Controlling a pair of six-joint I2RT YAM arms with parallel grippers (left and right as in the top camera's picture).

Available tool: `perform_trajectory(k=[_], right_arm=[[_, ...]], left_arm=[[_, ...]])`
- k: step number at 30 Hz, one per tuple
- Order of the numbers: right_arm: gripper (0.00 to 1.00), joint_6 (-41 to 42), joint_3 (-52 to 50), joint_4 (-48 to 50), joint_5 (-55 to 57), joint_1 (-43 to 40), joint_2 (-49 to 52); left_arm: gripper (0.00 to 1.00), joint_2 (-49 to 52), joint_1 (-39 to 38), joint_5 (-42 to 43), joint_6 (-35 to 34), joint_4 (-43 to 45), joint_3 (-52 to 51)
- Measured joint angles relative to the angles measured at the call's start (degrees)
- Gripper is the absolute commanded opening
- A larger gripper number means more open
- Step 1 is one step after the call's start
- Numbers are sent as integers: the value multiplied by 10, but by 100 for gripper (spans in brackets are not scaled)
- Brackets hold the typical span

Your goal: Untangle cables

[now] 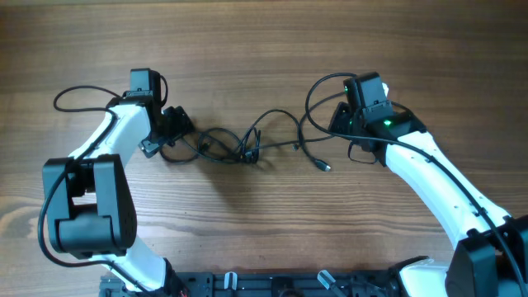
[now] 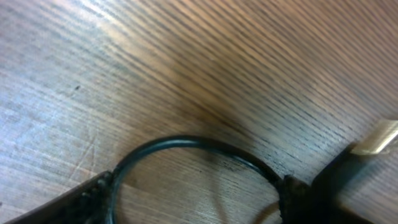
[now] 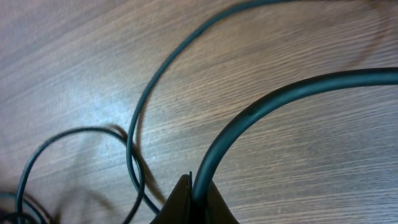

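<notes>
Overhead: 2 tools [image 1: 183, 136] [image 1: 340, 122], 1 cable tangle [image 1: 241, 147]

Wood-grain table [image 1: 264, 49], soft glare, faint shadows.

A brown wooden tabletop [image 1: 264, 49] with a fine, straight grain fills all three views. From overhead the grain runs left to right, with darker streaks across the middle and broader, curving figure at the near left corner. Soft shadows lie on the wood near its centre. In the wrist views a pale sheen of reflected light falls on the boards at the far left. Along the near edge sits a black rail [image 1: 247, 286] carrying small grey clips. A pale cream strip [image 2: 380, 138] shows at the right edge of the left wrist view, too blurred to identify.
</notes>
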Motion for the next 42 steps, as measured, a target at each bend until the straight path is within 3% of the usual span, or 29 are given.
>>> perform_trajectory(k=[8, 17, 23, 28, 34, 37, 40, 42], right_arm=[[4, -8, 0, 0, -16, 0, 0], [4, -8, 0, 0, -24, 0, 0], [4, -8, 0, 2, -26, 0, 0], [4, -8, 0, 2, -28, 0, 0], [4, -8, 0, 2, -32, 0, 0], [4, -8, 0, 2, -34, 0, 0], [4, -8, 0, 2, -35, 0, 0], [4, -8, 0, 2, -35, 0, 0]], left_arm=[[97, -21, 9, -9, -1, -61, 16], [100, -167, 9, 18, -1, -73, 48], [100, -176, 9, 25, -1, -109, 51], [91, -176, 7, 67, -2, -131, 51], [91, -176, -32, 118, -5, -125, 51], [83, -176, -63, 129, -18, -108, 51], [69, -176, -104, 136, -27, -73, 51], [68, -176, -137, 140, -30, -47, 51]])
